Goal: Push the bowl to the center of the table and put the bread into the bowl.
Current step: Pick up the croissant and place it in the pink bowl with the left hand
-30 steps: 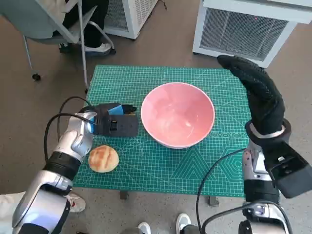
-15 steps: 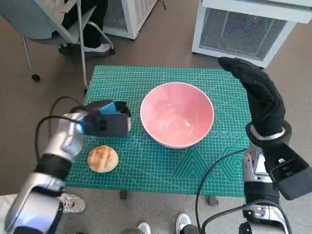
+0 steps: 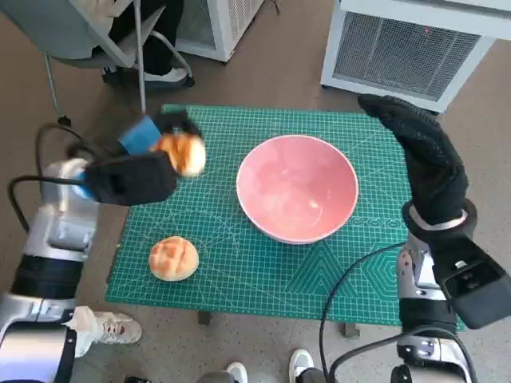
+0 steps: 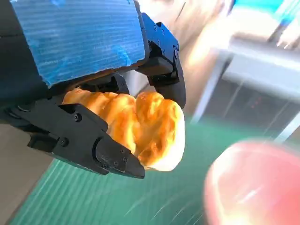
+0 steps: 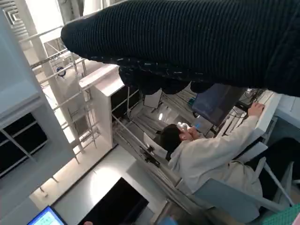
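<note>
A pink bowl [image 3: 297, 187] stands near the middle of the green mat [image 3: 263, 275]; it is a blurred pink shape [image 4: 255, 185] in the left wrist view. My left hand [image 3: 132, 177] is raised over the mat's left edge and grips a golden piece of bread [image 3: 183, 152] between its black fingers [image 4: 101, 145]. That bread [image 4: 145, 126] shows close up in the left wrist view, in the air to the left of the bowl. A second round bun [image 3: 173, 258] lies on the mat's front left. My gloved right hand [image 3: 421, 155] hovers at the mat's right edge, fingers stretched out, holding nothing.
White vented cabinets [image 3: 415, 52] stand behind the table. A chair [image 3: 104, 44] with a seated person is at the back left. Shoes [image 3: 120, 327] show by the table's front edge. In the right wrist view, under the glove [image 5: 187, 42], sits a person [image 5: 211, 157].
My left hand has risen from the mat beside the bowl's left rim, going up and left with a piece of bread in it. The picture has shifted slightly. The right hand has stayed put.
</note>
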